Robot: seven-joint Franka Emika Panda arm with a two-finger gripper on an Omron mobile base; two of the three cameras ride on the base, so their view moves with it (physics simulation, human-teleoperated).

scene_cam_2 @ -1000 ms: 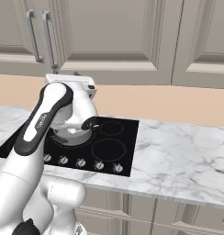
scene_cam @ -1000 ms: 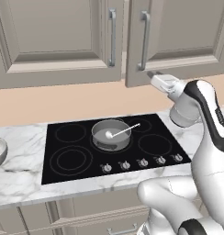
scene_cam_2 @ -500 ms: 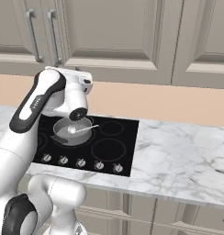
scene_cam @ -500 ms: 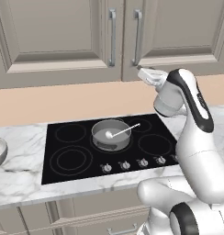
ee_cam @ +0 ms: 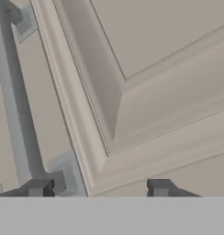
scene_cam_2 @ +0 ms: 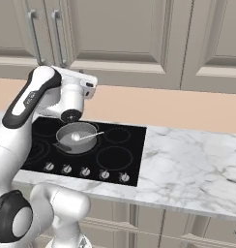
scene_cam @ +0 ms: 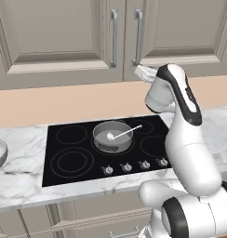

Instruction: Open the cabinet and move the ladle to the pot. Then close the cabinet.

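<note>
Kitchen wall cabinet door right ahead, fingers spread, empty, handle beside.

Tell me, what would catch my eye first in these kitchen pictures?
Probably the big white robot arm, reaching up so its gripper sits right against the lower corner of a grey-beige cabinet door, beside that door's silver bar handle. Next, the black cooktop set in the marble counter, where a grey pot holds a pale ladle whose handle sticks out over the rim.
</note>
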